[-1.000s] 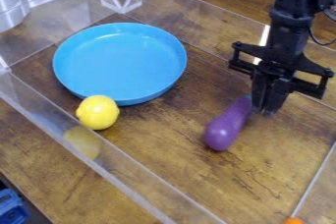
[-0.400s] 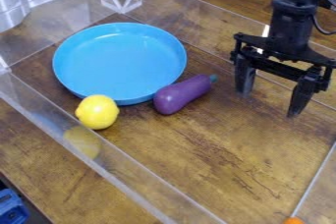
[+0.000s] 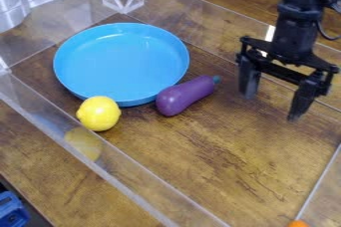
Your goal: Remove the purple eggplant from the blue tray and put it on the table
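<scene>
The purple eggplant is shown lying on the table, outside the blue tray and just beside its rim, on the side toward the gripper. The yellow lemon is seen near the same tray, off another part of the rim. The smooth, glossy skin of the eggplant suggests a light, fairly stiff toy, not readily damaged but liable to slip or roll if pinched off-centre. Were a grip required, it would best be taken across the middle of the body, with the fingers set on the long sides; the narrower end would offer a less secure hold. The fingers are spread wide, well apart from each other, with nothing held between them and the eggplant untouched. The placement asked for is judged complete, so no further grasp appears to be called for.
</scene>
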